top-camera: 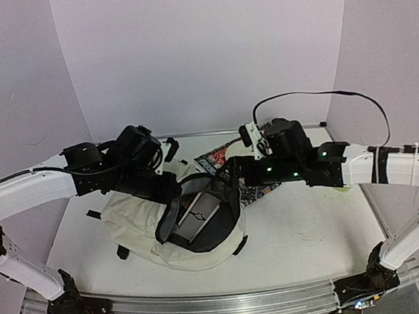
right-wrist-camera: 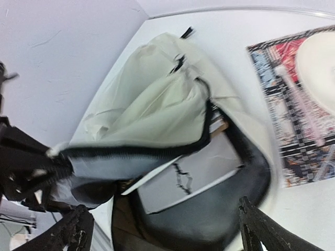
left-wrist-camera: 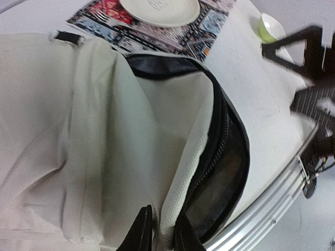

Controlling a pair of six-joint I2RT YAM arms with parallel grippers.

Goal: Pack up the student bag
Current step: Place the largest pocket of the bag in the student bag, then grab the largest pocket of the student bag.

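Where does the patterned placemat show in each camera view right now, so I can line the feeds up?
Top external: the patterned placemat lies at centre, just behind the student bag, partly hidden.
Left wrist: top centre, beyond the bag.
Right wrist: right edge, to the right of the bag.
Shared landmark: the bag's black-trimmed open mouth, seen in all three.

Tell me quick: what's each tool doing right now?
Left tool: closed, pinching the student bag fabric at its opening.
Right tool: open, holding nothing.
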